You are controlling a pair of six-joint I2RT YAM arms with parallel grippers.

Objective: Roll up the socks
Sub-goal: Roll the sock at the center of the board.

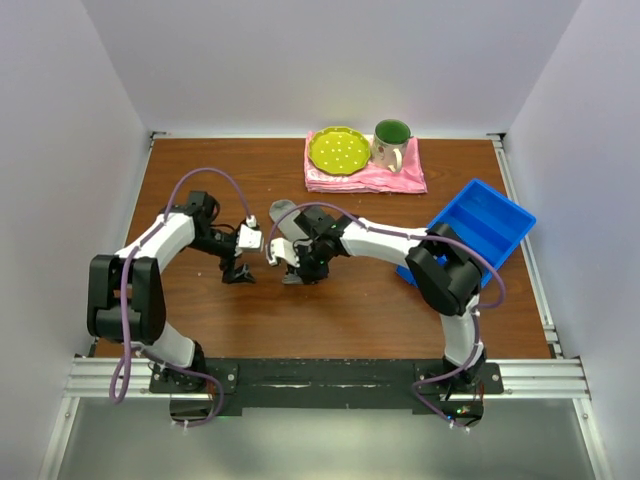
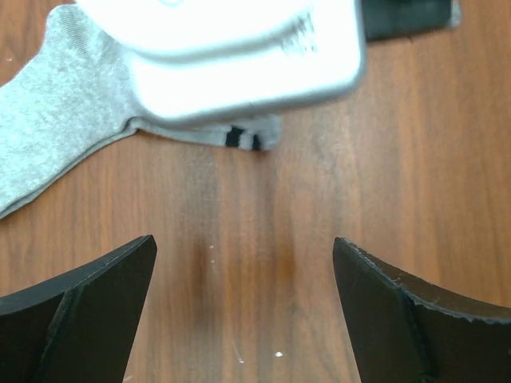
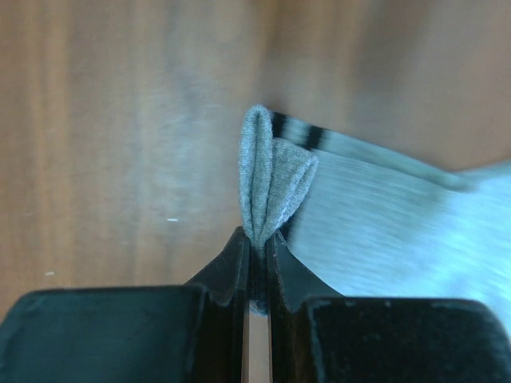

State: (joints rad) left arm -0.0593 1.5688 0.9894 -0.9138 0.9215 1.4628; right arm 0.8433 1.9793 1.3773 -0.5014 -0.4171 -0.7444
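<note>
A grey sock [image 3: 383,215] with two dark stripes lies flat on the wooden table [image 1: 360,300]. My right gripper [image 3: 257,243] is shut on a pinched-up fold of the sock near its striped end. In the top view the sock's far end [image 1: 281,210] shows beside the right arm, and the right gripper [image 1: 292,270] points down at mid-table. My left gripper [image 2: 243,247] stands open over bare wood just short of the sock [image 2: 56,136], with nothing between its fingers. In the top view the left gripper [image 1: 238,270] sits close to the left of the right one.
At the back of the table a pink cloth [image 1: 395,178] carries a yellow-green plate [image 1: 338,150] and a green mug [image 1: 391,143]. A blue bin [image 1: 480,228] sits tilted at the right edge. White walls enclose three sides.
</note>
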